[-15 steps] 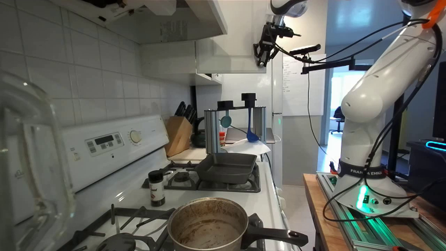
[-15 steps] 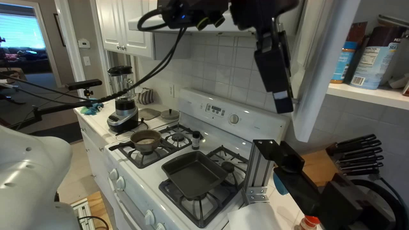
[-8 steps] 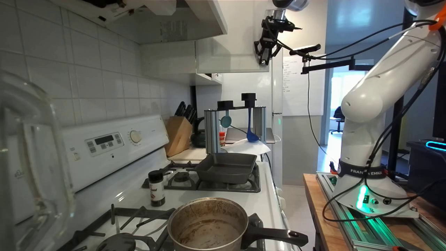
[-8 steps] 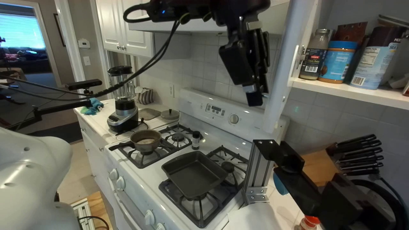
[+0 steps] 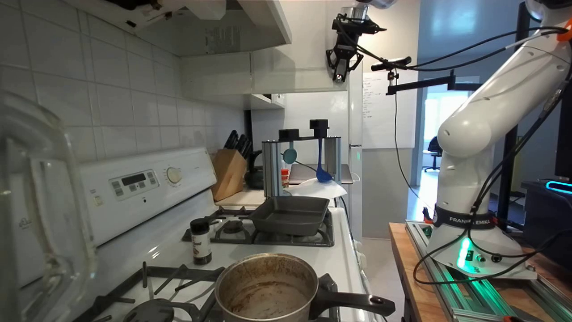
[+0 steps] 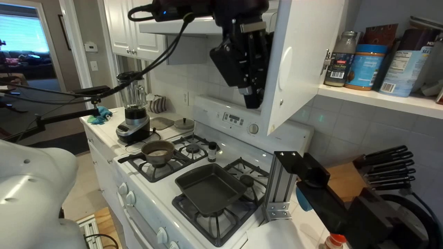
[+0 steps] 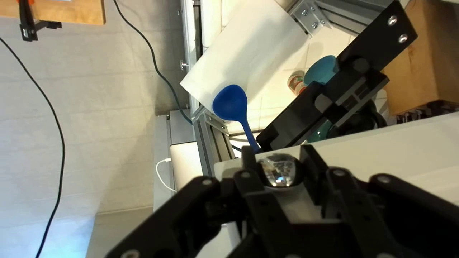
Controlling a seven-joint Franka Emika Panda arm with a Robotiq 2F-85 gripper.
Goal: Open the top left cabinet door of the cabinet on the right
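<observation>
Pale wall tiles (image 6: 235, 67) are seen behind the stove (image 6: 162, 186), on which a square pan (image 6: 209, 188) and a saucepan (image 6: 158, 150) are set; to the right of the range hood (image 6: 155, 27) is the white cabinet (image 6: 380, 12). Its door (image 6: 308, 62) is swung well out toward the near side, and the shelf (image 6: 384, 102) behind it is exposed.

Over the last second further swing has been gained: half a second ago the door was seen about edge-on in an exterior view, whereas now its inner face is shown broadly. A bottle (image 6: 341, 62) hidden a second ago is now seen beside the blue-lidded jar (image 6: 367, 65).

By the gripper (image 7: 279, 165), which has been carried along with the door, the round metal knob (image 7: 281, 172) is clasped, one finger on each side; how hard it is squeezed cannot be told.

With this, the task is judged to be largely met, if this door is the one meant. Slightly more swing may be called for before the knob is let go. If the pull were continued far to the left, the gripper might be crowded between door and hood.
</observation>
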